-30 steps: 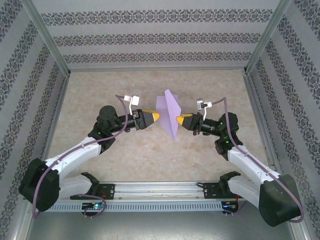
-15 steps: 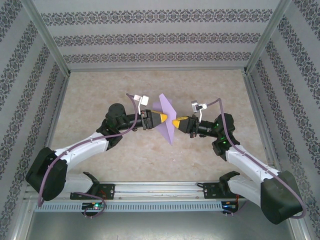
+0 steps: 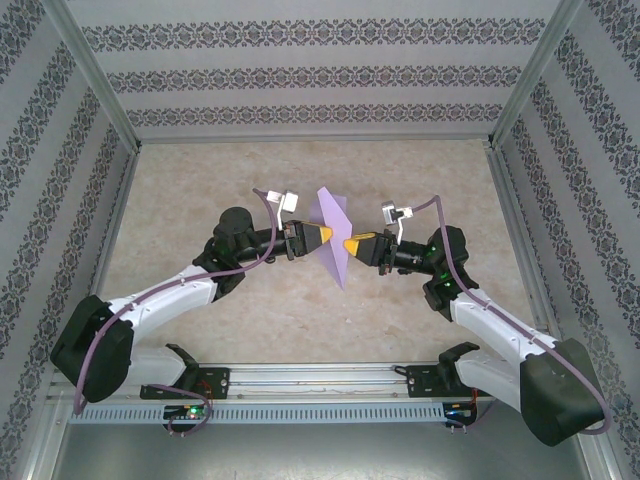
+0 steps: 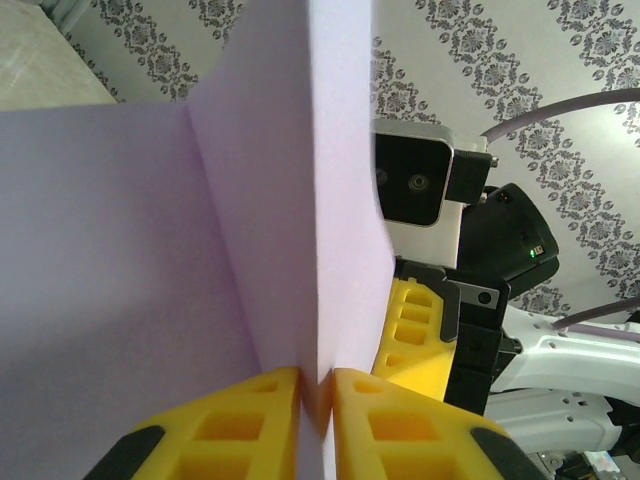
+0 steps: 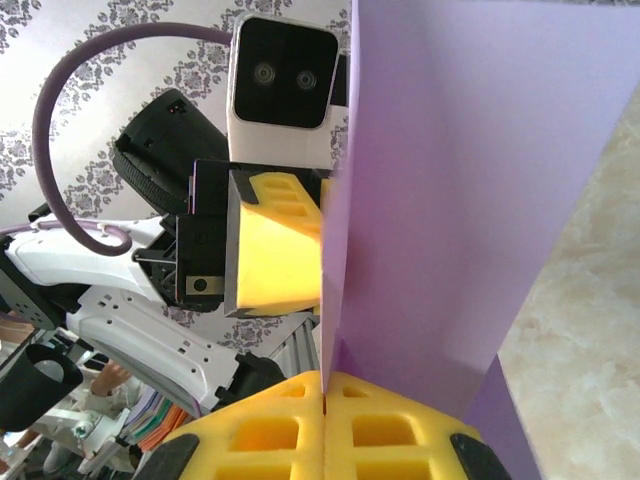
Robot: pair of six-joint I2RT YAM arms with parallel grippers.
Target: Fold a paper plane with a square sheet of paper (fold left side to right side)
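The square sheet of paper [image 3: 331, 214], lavender and creased into folded layers, is held upright on edge above the middle of the table. My left gripper [image 3: 327, 236] reaches it from the left. Its yellow fingers [image 4: 250, 410] are shut on a folded edge of the sheet [image 4: 250, 200]. From the right, my right gripper [image 3: 346, 244] is shut on the opposite edge, its jaws pressed together on the paper [image 5: 450, 200]. The two grippers' tips nearly meet, with the sheet between them. The left wrist view has the left gripper [image 4: 317, 385] at the bottom, and the right wrist view has the right gripper [image 5: 323, 385] at the bottom.
The beige tabletop [image 3: 200, 180] lies bare around the arms, inside patterned walls [image 3: 320, 75] and an aluminium frame. A metal rail [image 3: 320, 380] with the arm bases runs along the near edge.
My left gripper moved right to the sheet and closed on its edge. The right gripper shifted slightly left, and the sheet turned a little.
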